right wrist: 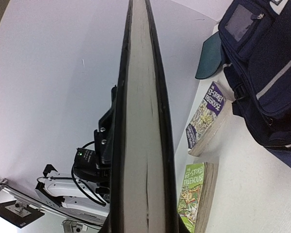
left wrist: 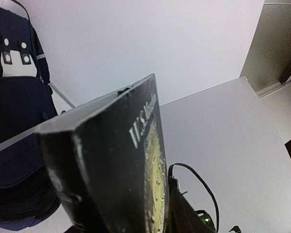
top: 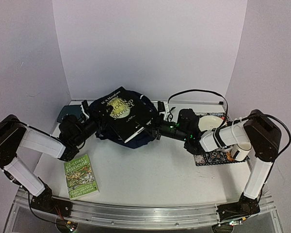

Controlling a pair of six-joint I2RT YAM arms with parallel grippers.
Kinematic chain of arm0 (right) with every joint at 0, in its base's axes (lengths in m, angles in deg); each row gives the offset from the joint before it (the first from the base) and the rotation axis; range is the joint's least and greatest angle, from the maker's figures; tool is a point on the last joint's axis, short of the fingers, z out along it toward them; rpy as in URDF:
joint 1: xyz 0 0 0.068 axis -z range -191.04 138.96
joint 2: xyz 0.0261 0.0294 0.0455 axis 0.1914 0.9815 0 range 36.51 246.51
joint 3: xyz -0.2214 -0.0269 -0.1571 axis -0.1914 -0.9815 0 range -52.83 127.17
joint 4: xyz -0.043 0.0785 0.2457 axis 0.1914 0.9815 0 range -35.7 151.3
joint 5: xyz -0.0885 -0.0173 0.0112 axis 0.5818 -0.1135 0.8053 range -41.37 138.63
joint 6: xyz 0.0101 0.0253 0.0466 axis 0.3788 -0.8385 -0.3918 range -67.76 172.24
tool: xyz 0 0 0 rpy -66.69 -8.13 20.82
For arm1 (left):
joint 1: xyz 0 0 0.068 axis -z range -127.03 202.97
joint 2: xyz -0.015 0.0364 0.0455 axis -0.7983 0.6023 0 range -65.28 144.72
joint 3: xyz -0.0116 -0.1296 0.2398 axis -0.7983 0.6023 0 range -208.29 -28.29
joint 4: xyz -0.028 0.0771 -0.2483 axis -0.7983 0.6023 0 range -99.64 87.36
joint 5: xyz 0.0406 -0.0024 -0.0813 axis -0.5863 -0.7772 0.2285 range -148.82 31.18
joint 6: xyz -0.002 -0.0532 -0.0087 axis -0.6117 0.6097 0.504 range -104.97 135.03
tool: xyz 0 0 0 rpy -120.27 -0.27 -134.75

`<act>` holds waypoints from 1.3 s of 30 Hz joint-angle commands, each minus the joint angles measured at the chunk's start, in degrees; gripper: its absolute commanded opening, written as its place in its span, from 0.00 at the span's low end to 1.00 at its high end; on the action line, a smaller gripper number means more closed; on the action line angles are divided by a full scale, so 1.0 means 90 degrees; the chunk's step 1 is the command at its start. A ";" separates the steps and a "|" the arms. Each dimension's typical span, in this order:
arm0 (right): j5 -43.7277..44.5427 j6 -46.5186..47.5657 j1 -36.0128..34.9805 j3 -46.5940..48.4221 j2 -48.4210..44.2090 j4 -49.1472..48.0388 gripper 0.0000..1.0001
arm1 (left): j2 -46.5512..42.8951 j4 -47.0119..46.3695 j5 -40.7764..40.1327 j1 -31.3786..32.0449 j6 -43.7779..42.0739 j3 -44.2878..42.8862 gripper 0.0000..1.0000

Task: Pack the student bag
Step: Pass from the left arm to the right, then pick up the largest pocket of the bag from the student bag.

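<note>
A black hardback book (top: 123,112) hangs tilted above the student bag (top: 138,140), a dark navy backpack lying at the back middle of the table. My right gripper (top: 153,130) is shut on the book's right lower edge; in the right wrist view the page block (right wrist: 140,121) runs straight up from between its jaws. My left gripper (top: 98,125) sits at the book's left corner. The left wrist view is filled by the book's spine and cover (left wrist: 116,165), which hide the fingers. The bag (left wrist: 14,136) lies just left of the book there.
A green paperback (top: 81,177) lies at the front left, and a purple paperback (right wrist: 206,119) lies beyond it. A dark teal flat pad (top: 68,112) sits at the back left. At the right, a patterned mat (top: 211,158) carries a plate (top: 211,122) and a cup (top: 240,151).
</note>
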 commanded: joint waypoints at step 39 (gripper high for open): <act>0.0135 -0.0020 0.2443 -0.2310 -0.2806 -0.0234 0.00 | 0.2588 0.9682 -0.1543 0.1063 -0.8882 -0.5696 0.61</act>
